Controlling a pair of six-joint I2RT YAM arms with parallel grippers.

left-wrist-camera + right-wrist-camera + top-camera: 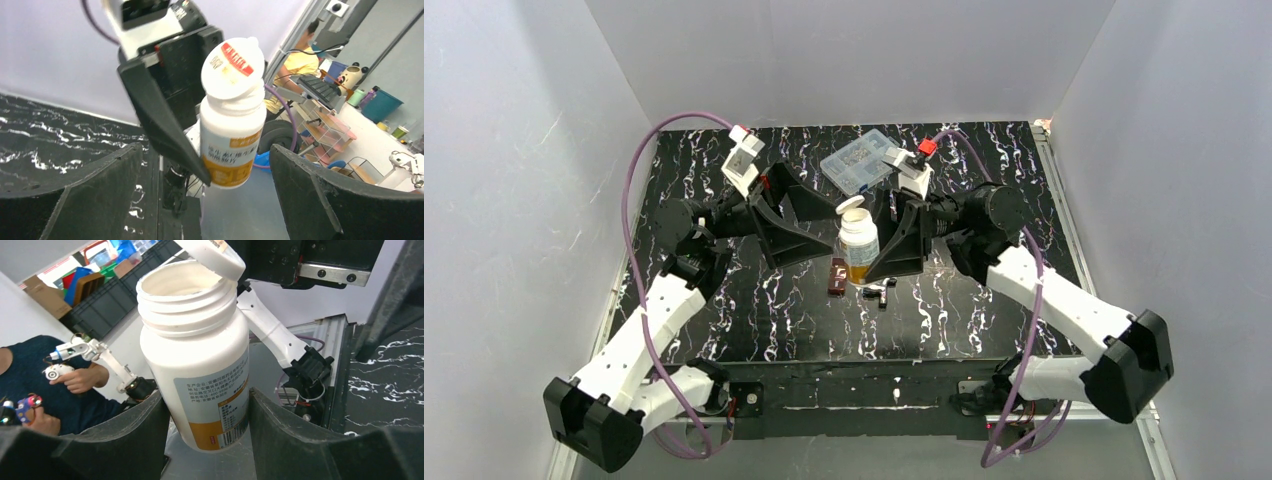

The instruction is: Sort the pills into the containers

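Observation:
A white pill bottle [859,243] with an orange label band is held up in the air above mid-table, its flip lid [851,204] hinged open. My right gripper [866,262] is shut on the bottle's lower body; in the right wrist view its fingers [150,430] press both sides of the bottle [195,350], whose mouth is open under the lid [212,252]. My left gripper [829,230] is open just left of the bottle; in the left wrist view the bottle [231,135] shows ahead between the spread fingers [100,180]. The dark red-brown case [837,277] lies flat on the table below the bottle. No pills show.
A clear compartment box [856,160] sits at the back of the black marbled table [754,310]. A small shiny silver piece [882,292] lies on the table below the bottle. White walls enclose the table on three sides.

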